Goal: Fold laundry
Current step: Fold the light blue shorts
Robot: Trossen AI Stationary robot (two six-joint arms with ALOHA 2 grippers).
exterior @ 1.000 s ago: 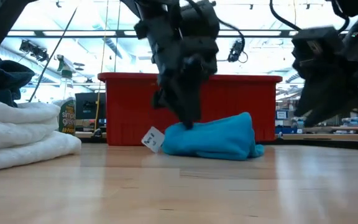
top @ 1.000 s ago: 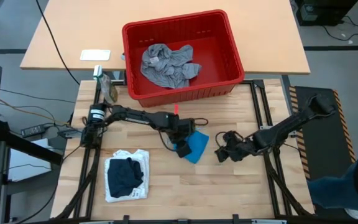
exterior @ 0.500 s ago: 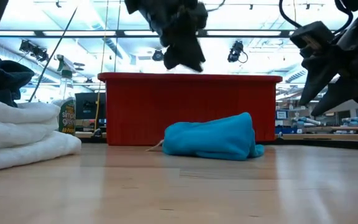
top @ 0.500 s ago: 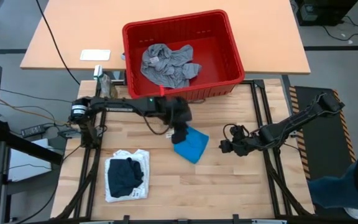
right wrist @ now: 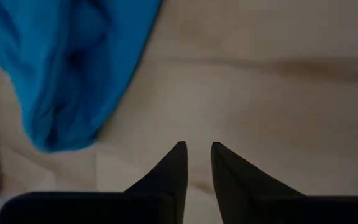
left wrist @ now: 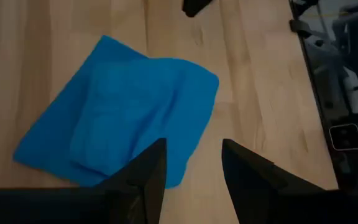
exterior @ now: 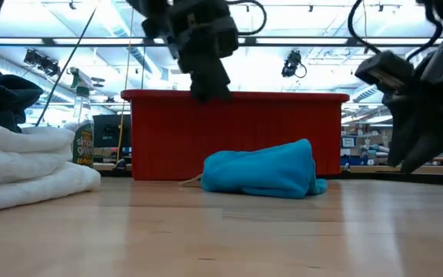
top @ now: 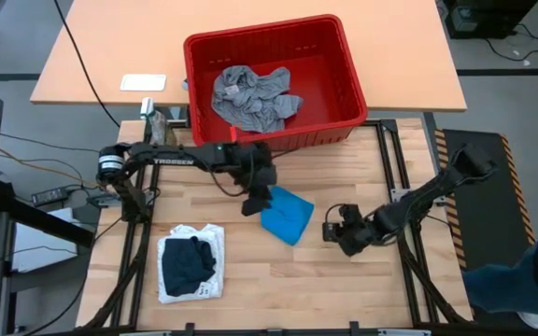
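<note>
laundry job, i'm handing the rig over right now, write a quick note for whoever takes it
Left gripper: open, empty, raised beside the blue garment.
Right gripper: empty, jaws nearly closed, low over bare wood to the blue garment's right.
Done: blue garment lies folded mid-table; dark garment sits on the folded white one at the front left.
Left: grey garment lies crumpled in the red basket, not yet folded.

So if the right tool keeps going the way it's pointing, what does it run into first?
Probably the blue cloth. The right tool points across the bare wood toward it, nothing between them, though it angles down and may touch the table first.
</note>
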